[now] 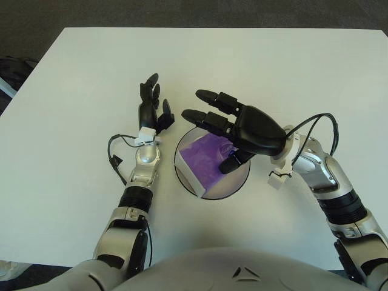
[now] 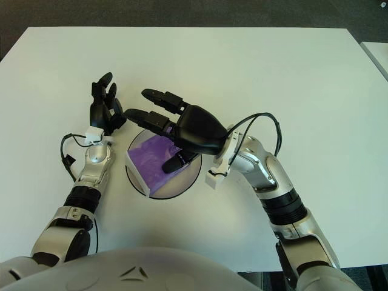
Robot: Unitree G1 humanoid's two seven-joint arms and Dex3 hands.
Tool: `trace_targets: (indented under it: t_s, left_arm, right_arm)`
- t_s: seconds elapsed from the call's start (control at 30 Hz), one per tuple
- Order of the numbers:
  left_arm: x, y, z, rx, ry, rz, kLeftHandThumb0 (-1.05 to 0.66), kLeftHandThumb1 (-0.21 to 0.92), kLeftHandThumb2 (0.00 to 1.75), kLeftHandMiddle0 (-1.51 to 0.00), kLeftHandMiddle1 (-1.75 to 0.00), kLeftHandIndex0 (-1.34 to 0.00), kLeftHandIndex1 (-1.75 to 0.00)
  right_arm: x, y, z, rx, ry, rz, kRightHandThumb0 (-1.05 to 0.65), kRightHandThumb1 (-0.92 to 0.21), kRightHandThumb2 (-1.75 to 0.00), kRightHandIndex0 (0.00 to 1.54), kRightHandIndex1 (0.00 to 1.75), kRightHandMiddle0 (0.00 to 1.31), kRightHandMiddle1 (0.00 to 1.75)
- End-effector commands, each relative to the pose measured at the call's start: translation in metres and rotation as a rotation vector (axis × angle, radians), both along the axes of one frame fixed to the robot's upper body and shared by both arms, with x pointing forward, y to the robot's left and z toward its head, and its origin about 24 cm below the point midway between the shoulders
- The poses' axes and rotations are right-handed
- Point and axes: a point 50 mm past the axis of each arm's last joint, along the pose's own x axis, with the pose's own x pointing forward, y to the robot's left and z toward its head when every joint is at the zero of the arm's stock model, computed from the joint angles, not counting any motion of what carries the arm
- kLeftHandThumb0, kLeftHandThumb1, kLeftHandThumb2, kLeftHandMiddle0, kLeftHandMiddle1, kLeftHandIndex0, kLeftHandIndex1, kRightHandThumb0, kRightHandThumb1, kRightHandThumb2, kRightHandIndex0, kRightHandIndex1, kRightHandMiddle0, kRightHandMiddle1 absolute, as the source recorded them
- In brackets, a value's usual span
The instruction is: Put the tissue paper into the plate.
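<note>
A purple tissue pack [image 1: 206,162] with a white edge lies in the round plate [image 1: 241,180] near the table's front, also in the right eye view [image 2: 154,165]. My right hand [image 1: 227,130] hovers over the plate's far right part with fingers spread, palm down, its thumb [image 1: 230,163] pointing down just above the pack, holding nothing. My left hand [image 1: 153,106] shows just left of the plate, fingers relaxed and pointing away, empty.
The white table [image 1: 79,91] stretches around the plate. Dark floor shows beyond its far edge. Cables loop at both wrists [image 1: 115,151].
</note>
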Motion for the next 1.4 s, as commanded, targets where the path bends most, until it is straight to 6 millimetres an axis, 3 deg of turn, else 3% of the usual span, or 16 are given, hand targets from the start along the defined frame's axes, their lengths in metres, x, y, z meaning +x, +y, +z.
trace_targets:
  t_s: [0.0, 0.27, 0.47, 0.67, 0.77, 0.9, 1.0, 1.17, 1.33, 1.37]
  left_arm:
    - [-0.036, 0.014, -0.07, 0.058, 0.292, 0.036, -0.76, 0.92, 0.9, -0.35, -0.01, 0.0, -0.77]
    - [-0.032, 0.014, -0.072, 0.039, 0.325, 0.048, -0.76, 0.92, 0.88, -0.34, -0.01, 0.0, -0.75]
    - [-0.031, 0.015, -0.075, 0.042, 0.353, 0.055, -0.74, 0.92, 0.86, -0.32, 0.0, 0.0, -0.74]
    - [-0.034, 0.005, -0.06, 0.025, 0.307, 0.043, -0.73, 0.92, 0.85, -0.33, -0.01, 0.0, -0.74]
    - [-0.034, 0.008, -0.062, 0.01, 0.317, 0.043, -0.73, 0.92, 0.84, -0.35, -0.01, 0.0, -0.75]
    - [-0.035, 0.008, -0.062, -0.006, 0.318, 0.048, -0.71, 0.92, 0.82, -0.37, -0.02, 0.0, -0.76]
    - [-0.036, 0.009, -0.062, -0.009, 0.319, 0.05, -0.71, 0.92, 0.81, -0.37, -0.02, 0.0, -0.76]
    - [-0.037, 0.01, -0.062, -0.007, 0.322, 0.051, -0.7, 0.92, 0.81, -0.38, -0.02, 0.0, -0.77]
    - [-0.038, 0.01, -0.061, -0.01, 0.322, 0.049, -0.71, 0.92, 0.81, -0.38, -0.02, 0.0, -0.76]
    - [-0.039, 0.01, -0.061, -0.01, 0.322, 0.049, -0.71, 0.92, 0.81, -0.38, -0.02, 0.0, -0.76]
  right_arm:
    - [-0.001, 0.0, 0.003, -0.028, -0.026, 0.005, -1.05, -0.92, -0.82, 0.0, 0.0, 0.0, 0.0]
    - [0.01, -0.001, 0.007, 0.02, 0.019, 0.001, -1.05, -0.92, -0.8, 0.0, 0.0, 0.0, 0.0]
    - [0.025, -0.003, 0.012, 0.097, 0.203, 0.001, -1.05, -0.92, -0.76, 0.0, 0.0, 0.0, 0.0]
    - [0.046, -0.01, 0.014, 0.165, 0.314, -0.035, -1.05, -0.92, -0.81, 0.0, 0.0, 0.0, 0.0]
    - [0.057, -0.018, 0.019, 0.256, 0.381, -0.05, -1.05, -0.92, -0.82, 0.0, 0.0, 0.0, 0.0]
    - [0.077, -0.042, 0.001, 0.484, 0.471, -0.208, -1.05, -0.92, -0.78, 0.0, 0.0, 0.0, 0.0]
    - [0.085, -0.041, -0.011, 0.579, 0.483, -0.254, -1.05, -0.92, -0.77, 0.0, 0.0, 0.0, 0.0]
    - [0.09, -0.029, -0.024, 0.891, 0.439, -0.312, -1.04, -0.92, -0.81, 0.01, 0.0, 0.0, 0.0]
    - [0.091, -0.04, -0.049, 1.062, 0.471, -0.419, -0.98, -0.92, -0.88, 0.04, 0.02, 0.05, 0.04]
    - [0.091, -0.04, -0.053, 1.079, 0.477, -0.431, -0.96, -0.92, -0.9, 0.06, 0.02, 0.03, 0.12]
